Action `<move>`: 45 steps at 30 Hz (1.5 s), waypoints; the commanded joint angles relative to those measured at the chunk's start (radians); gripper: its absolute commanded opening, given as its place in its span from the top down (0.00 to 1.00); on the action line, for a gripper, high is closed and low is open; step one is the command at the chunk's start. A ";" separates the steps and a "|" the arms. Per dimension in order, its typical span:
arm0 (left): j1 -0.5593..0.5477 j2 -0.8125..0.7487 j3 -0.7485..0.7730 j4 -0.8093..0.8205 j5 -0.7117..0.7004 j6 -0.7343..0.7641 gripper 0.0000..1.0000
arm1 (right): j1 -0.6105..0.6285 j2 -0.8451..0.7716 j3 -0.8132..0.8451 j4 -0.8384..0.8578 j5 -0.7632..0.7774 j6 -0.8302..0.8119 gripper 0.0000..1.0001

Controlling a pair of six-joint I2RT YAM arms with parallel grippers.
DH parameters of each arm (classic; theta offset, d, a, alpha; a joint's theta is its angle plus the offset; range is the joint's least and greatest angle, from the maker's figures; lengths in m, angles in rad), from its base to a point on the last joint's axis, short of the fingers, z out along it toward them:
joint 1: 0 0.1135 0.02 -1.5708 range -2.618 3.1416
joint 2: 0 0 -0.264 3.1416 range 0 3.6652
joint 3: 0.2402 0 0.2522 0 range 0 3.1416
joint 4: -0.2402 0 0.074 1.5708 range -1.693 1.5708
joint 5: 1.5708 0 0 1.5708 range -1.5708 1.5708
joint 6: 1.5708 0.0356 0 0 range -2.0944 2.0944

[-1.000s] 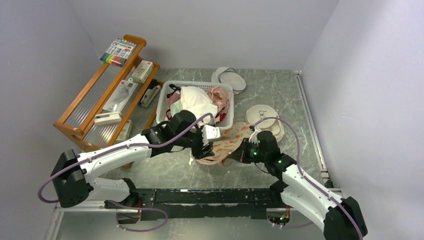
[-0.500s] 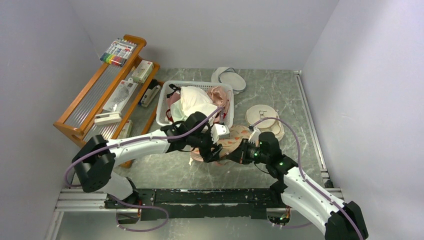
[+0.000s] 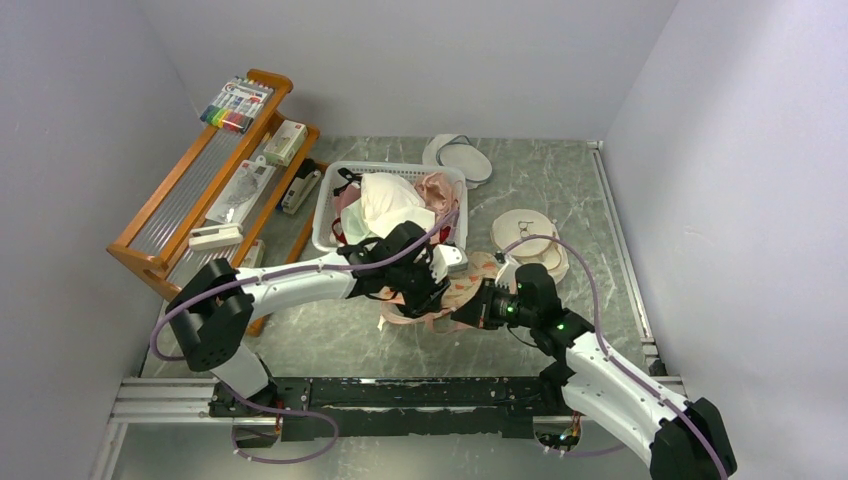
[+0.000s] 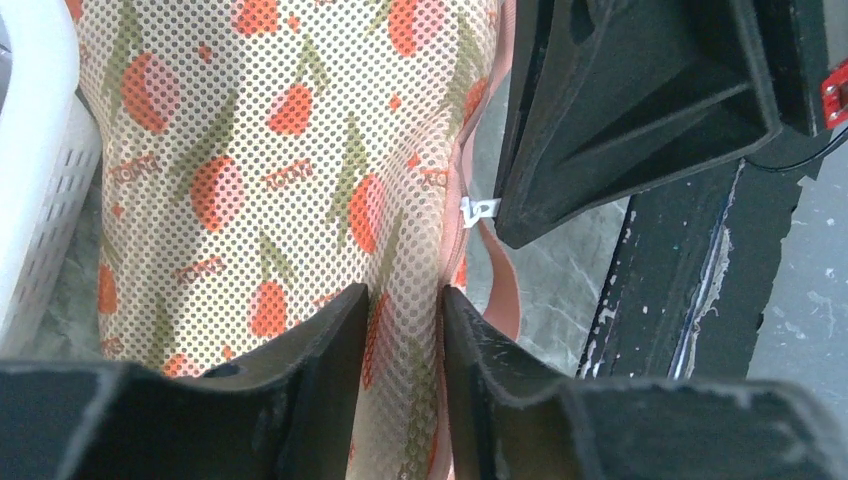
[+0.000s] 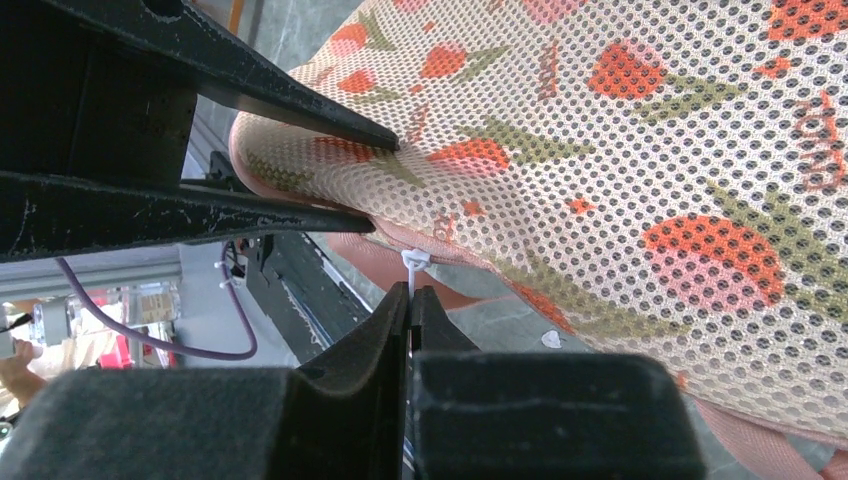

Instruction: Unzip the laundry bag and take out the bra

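Right gripper (image 5: 408, 292): jaws fully closed on the white zip-tie pull (image 5: 413, 262), right at its tips on the pink trim. Left gripper (image 4: 404, 295): jaws about a third open, closing around a fold of the laundry bag (image 4: 250, 150) mesh just beside that pull, facing the right fingers. The bag spreads ahead of both grippers, with the white basket (image 4: 35, 190) off to the left gripper's left. Bra not visible, presumably inside. Step, as I read it: unzipping, at the start of travel, no opening visible. Next: left anchors the fabric, right drags the pull along the trim in line with the zip, without twisting the tie.
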 commanded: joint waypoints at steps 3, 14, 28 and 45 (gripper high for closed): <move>0.002 0.018 0.046 -0.044 -0.001 0.006 0.70 | 0.008 0.009 0.027 0.002 0.003 -0.018 1.00; 0.002 -0.007 0.063 -0.136 -0.131 0.084 0.93 | 0.006 -0.020 0.040 -0.307 0.454 0.162 1.00; 0.003 -0.024 0.059 -0.187 -0.206 0.134 0.93 | 0.006 0.032 0.154 -0.465 0.850 0.214 1.00; 0.002 -0.340 -0.149 0.164 0.086 0.087 0.17 | 0.010 -0.126 0.062 -0.162 -0.001 -0.010 1.00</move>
